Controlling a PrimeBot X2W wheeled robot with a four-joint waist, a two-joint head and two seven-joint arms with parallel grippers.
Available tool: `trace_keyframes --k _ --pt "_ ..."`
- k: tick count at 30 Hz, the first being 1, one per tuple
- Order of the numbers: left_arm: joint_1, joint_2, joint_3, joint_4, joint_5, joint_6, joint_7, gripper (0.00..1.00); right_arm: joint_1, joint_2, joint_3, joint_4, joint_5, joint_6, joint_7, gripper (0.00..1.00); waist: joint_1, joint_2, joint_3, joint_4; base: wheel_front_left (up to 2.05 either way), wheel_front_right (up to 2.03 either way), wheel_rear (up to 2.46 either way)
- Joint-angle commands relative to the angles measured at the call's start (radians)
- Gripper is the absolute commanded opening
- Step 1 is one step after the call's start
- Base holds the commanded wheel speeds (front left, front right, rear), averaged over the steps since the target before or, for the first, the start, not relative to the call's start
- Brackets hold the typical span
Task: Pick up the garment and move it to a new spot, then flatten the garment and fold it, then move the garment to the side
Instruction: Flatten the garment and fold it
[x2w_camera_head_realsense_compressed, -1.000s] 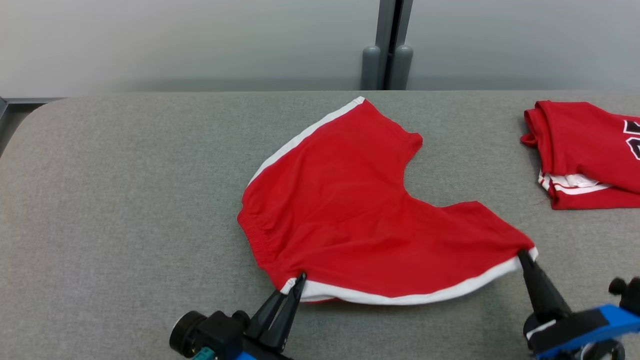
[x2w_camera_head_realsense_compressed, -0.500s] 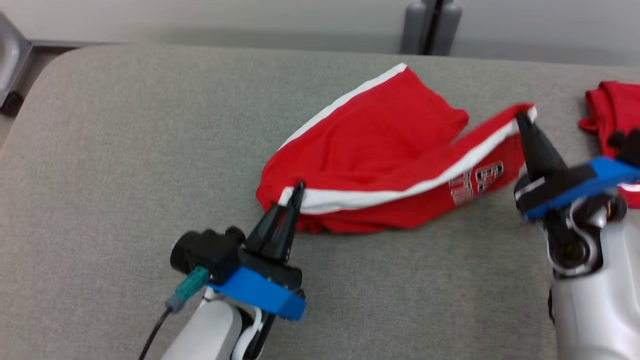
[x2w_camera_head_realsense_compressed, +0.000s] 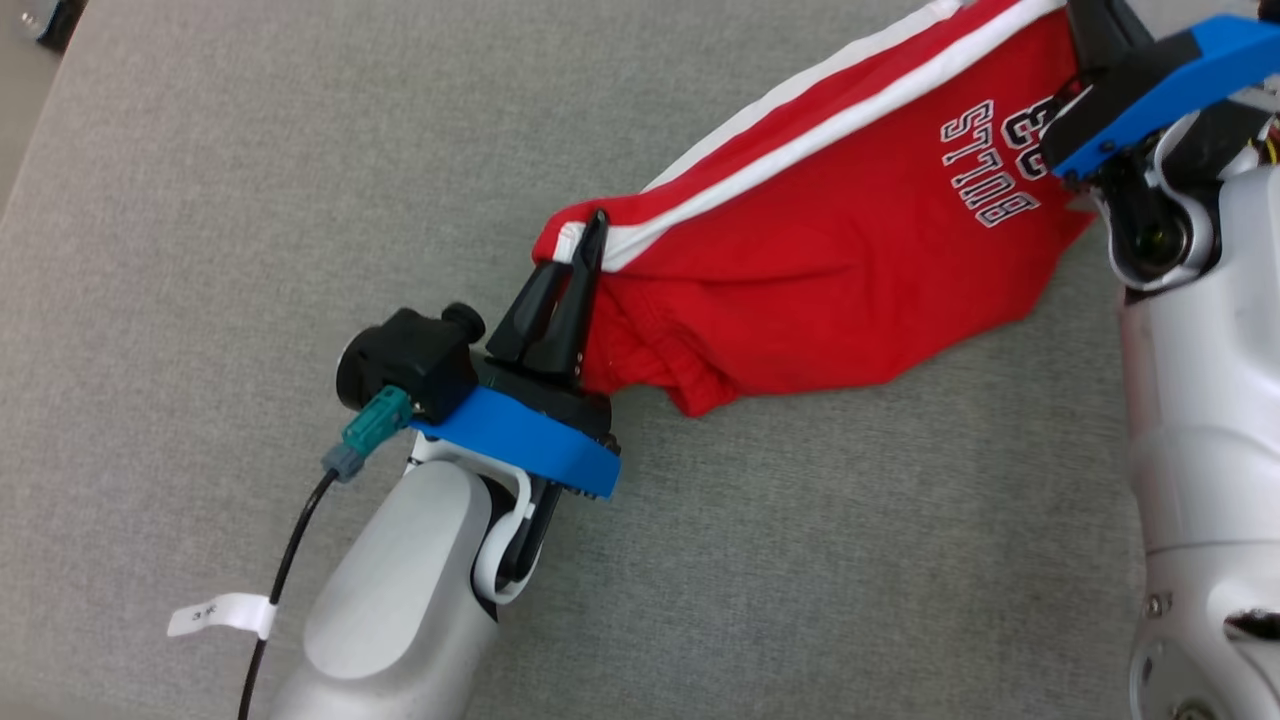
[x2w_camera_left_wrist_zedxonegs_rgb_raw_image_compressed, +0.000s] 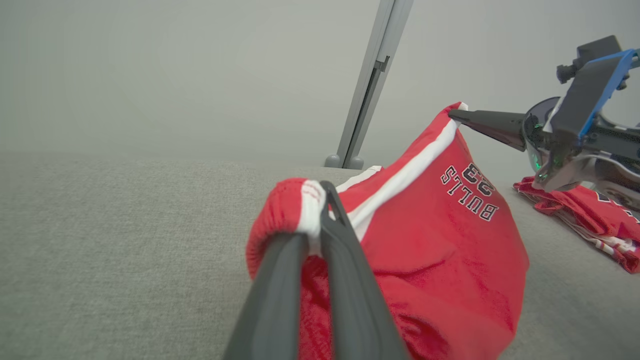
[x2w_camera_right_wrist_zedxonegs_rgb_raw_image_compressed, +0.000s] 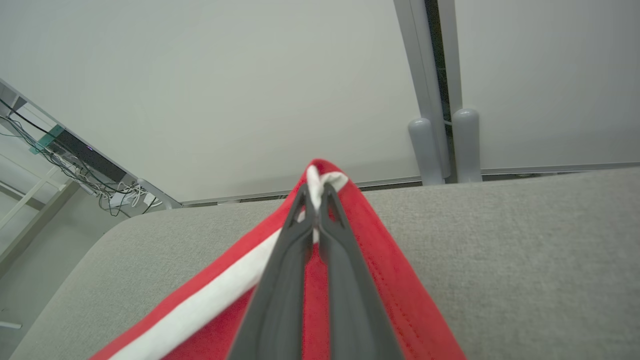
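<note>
Garment (x2w_camera_head_realsense_compressed: 800, 270) stretched over the bench (x2w_camera_head_realsense_compressed: 200, 250).
Left pincer (x2w_camera_head_realsense_compressed: 594, 228) and right pincer (x2w_camera_right_wrist_zedxonegs_rgb_raw_image_compressed: 315, 195) each clamp a striped corner, probably to fold it evenly.

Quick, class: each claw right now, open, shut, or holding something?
Left claw: shut on the red shorts, waistband corner.
Right claw: shut on the red shorts, hem corner.

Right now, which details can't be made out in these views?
- Head view: right tool tips cut off by the top edge.
- Head view: red Bulls shorts fold over themselves, hiding most of the far leg.
- Left wrist view: folded red garment partly behind the right arm, print unreadable.
- Head view: white cable tag too small to read.
</note>
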Motion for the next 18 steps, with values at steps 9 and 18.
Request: trace_keyframes --k 9,18 --pt "-0.078 -0.009 -0.017 0.045 -0.034 -0.001 -0.004 0.0 -0.189 -0.025 -0.032 0.284 -0.13 0.002 -0.059 0.01 -0.0003 0.0 0.083 0.067 0.0 0.0 0.0" --pt "-0.055 -0.008 -0.02 0.073 -0.025 0.007 -0.004 1.0 -0.218 -0.041 0.023 0.415 -0.143 0.002 -0.138 1.0 -0.0003 0.0 0.052 0.055 0.0 0.0 0.0"
